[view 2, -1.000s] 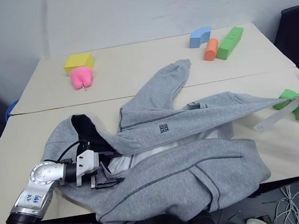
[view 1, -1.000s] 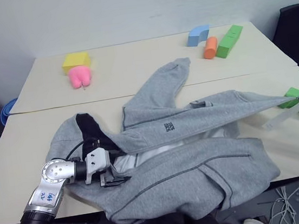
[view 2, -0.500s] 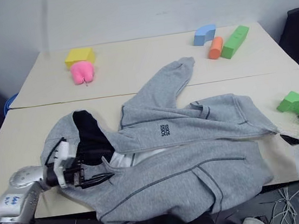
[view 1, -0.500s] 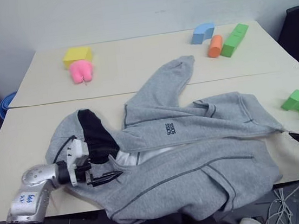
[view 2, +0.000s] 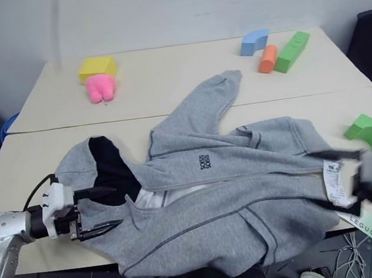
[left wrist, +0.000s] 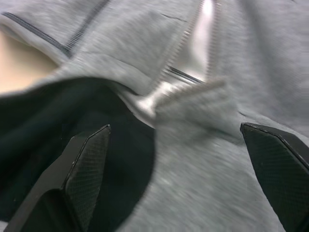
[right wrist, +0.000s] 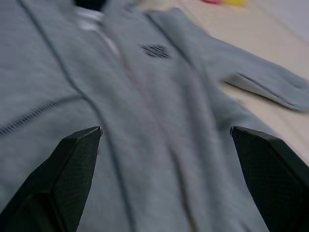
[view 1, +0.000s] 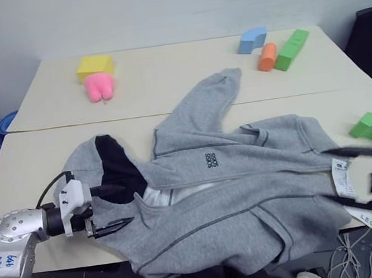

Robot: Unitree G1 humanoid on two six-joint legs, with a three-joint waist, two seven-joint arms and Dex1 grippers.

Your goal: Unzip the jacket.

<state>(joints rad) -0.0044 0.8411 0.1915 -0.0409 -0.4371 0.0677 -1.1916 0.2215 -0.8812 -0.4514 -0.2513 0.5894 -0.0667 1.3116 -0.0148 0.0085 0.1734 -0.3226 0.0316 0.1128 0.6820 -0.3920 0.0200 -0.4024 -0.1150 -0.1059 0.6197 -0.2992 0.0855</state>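
Jacket [view 1: 233,187] spread flat across near table [view 1: 165,80], front parted, presumably unzipped; left gripper [view 1: 107,207] wide at collar, right gripper [view 1: 360,178] wide at hem; nothing held, likely released.

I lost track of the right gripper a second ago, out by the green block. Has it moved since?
Yes. The right gripper, open, has swung in from beyond the green block to the jacket hem, near its white tags.

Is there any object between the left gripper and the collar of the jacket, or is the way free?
Nothing visible stands between them. The left gripper, jaws open, points at the jacket beside the dark-lined hood, with only grey fleece and black lining ahead. Most toy blocks lie far behind.
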